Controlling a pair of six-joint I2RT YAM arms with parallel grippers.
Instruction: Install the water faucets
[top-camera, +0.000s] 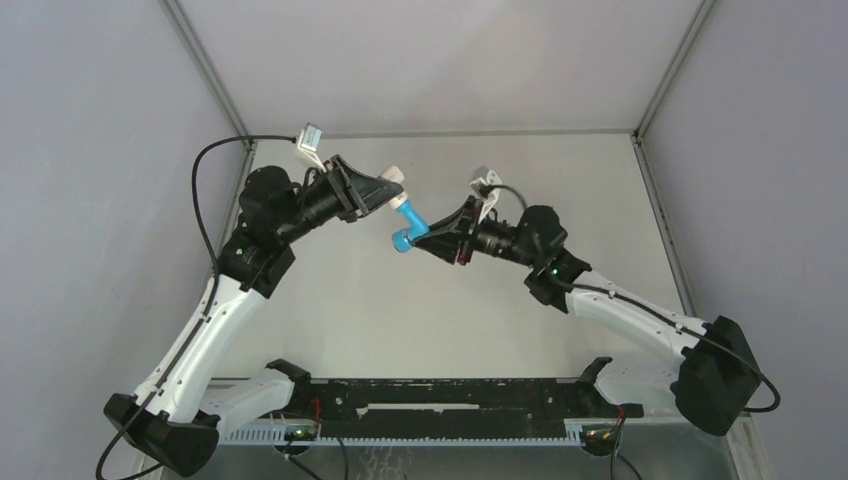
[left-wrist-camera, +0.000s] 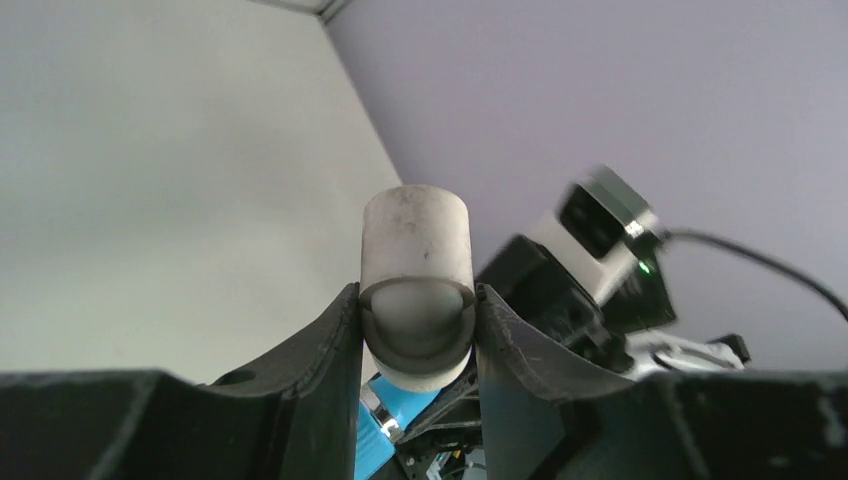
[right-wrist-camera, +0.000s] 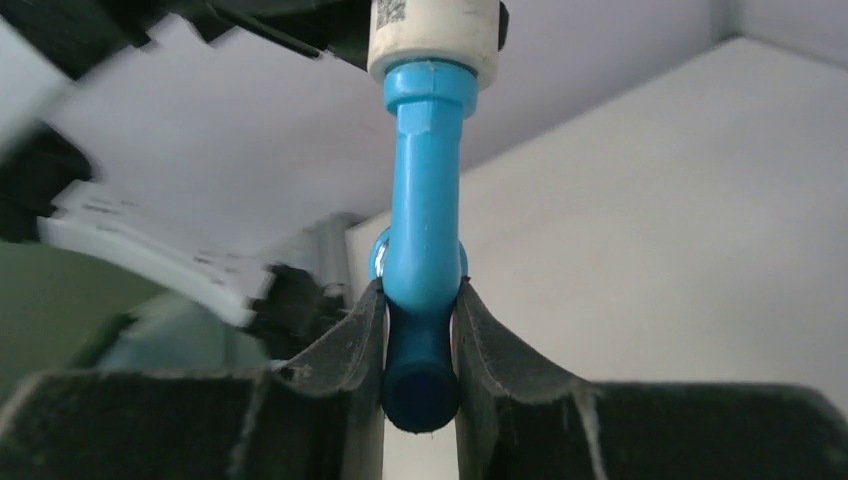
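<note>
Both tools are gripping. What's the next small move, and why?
Probably twist the right tool about the long axis of the blue tap to thread it in, with the left tool holding steady. The tap's hex end already meets the mouth of the white fitting, and both parts are clamped and roughly in line.

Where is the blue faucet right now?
In the top view the blue faucet is mid-air near centre, clamped in the right tool on its right, its other end meeting the white fitting held by the left tool.
</note>
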